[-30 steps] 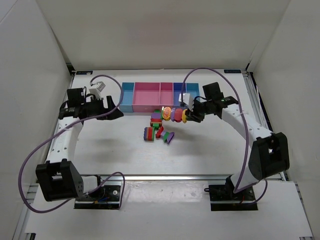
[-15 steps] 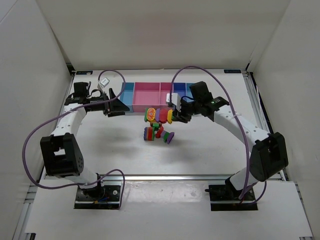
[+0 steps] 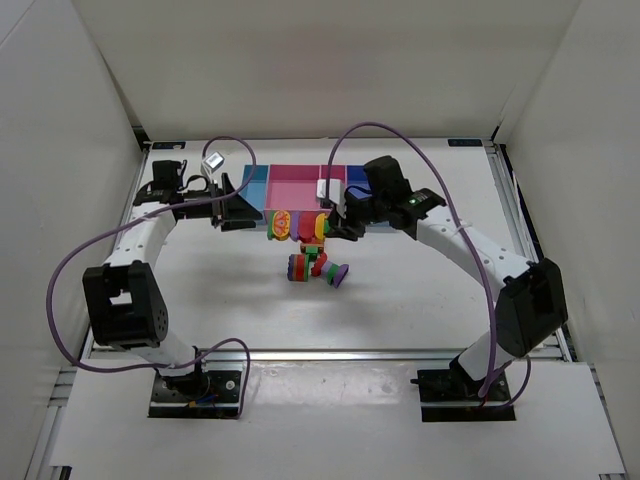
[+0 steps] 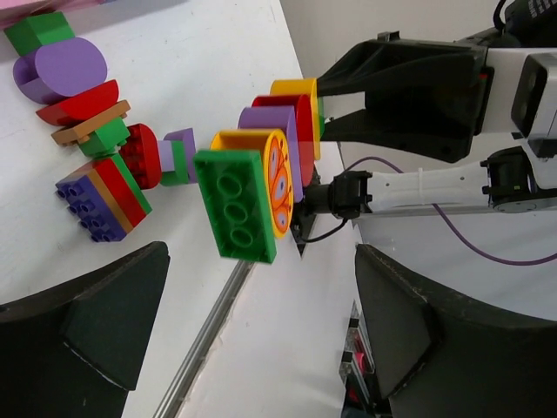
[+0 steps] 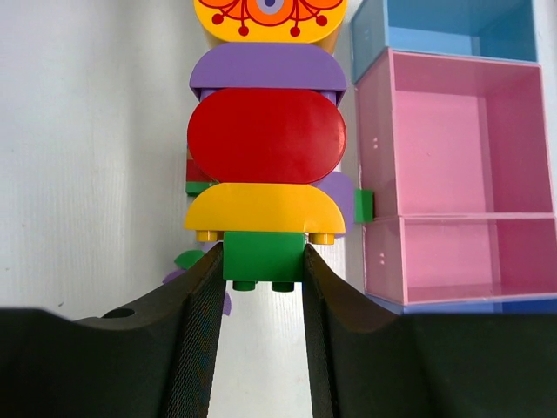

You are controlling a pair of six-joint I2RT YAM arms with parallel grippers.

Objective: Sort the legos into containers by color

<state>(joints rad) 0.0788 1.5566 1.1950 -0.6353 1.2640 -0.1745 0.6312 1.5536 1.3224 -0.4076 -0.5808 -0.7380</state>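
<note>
Pinched by its green end in the shut jaws of right gripper [image 5: 261,261]: one stack [image 5: 265,135] of six legos, two green, two yellow, one red, one purple, just below tray [image 3: 297,183] at upper centre of the top view. Spread wide and holding nothing: left gripper [image 4: 252,318]. One more pile [image 3: 315,268] on table [image 3: 420,300] at centre; three compartments at right of the right wrist view, one blue, two pink

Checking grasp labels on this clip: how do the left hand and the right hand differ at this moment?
The left hand stands wide open; the right hand is shut. The left hand holds nothing, while the right hand pinches the green brick at one end of a joined row of bricks. Shared: both hang just in front of the tray, facing each other along that row.
</note>
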